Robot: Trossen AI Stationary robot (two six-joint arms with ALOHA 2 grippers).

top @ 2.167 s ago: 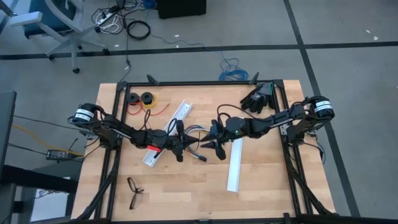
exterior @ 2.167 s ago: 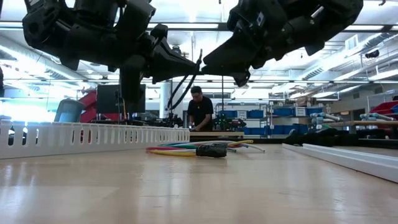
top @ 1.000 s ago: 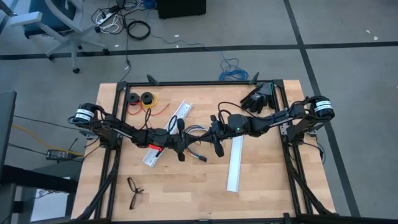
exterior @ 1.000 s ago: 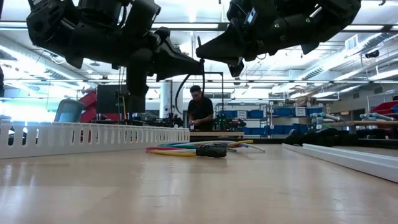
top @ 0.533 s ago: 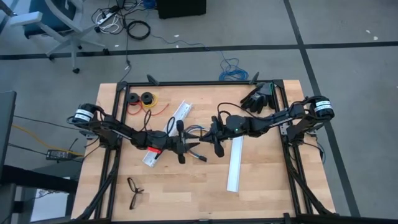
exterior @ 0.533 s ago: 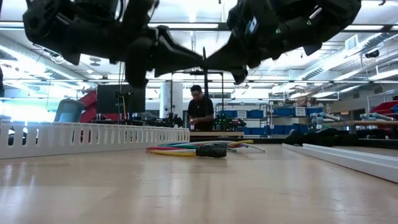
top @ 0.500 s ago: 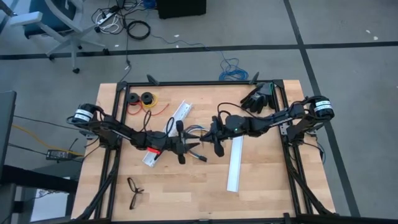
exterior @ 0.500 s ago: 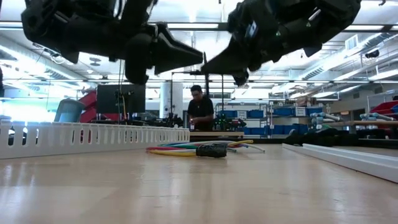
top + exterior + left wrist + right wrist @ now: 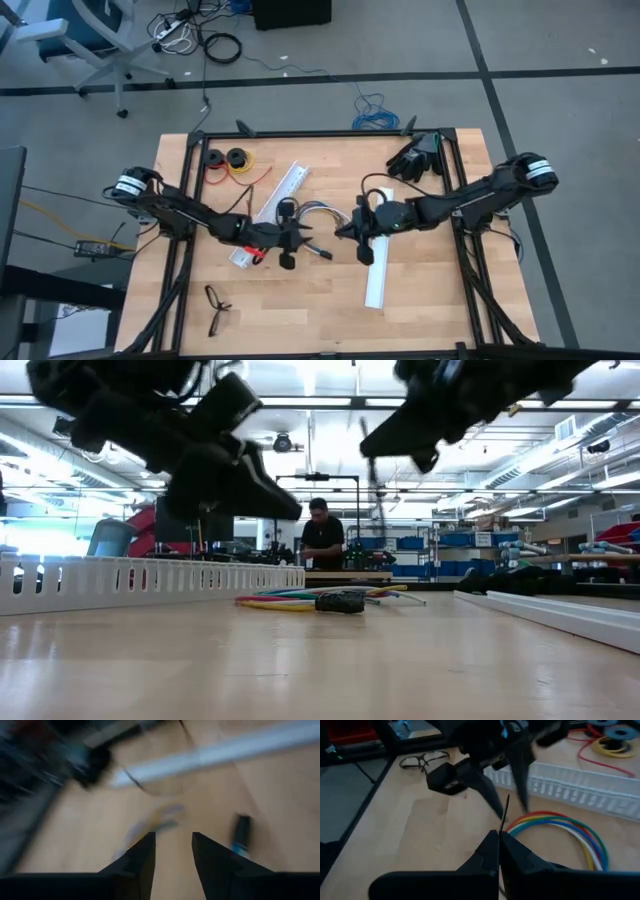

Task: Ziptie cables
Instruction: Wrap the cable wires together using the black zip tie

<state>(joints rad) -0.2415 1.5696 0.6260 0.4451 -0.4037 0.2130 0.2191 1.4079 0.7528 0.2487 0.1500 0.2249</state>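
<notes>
Cables [image 9: 318, 213]: lying looped on the table, untied.
Right gripper [image 9: 499, 841]: hovering just right of cables, pinching the ziptie [image 9: 504, 813] upright.
Left gripper [image 9: 173, 851]: hovering just left of cables, released.
Advice: keeping the pinch firm while lowering the ziptie's tip beneath the cables.

You will not find any words, numbers or signs to read here. Nothing on the worktop [image 9: 420, 310] has letters you can make out. The white bands on the arms show only dark marks too small to read from above. The boxes and shelves in the room far behind are too small to read.
</notes>
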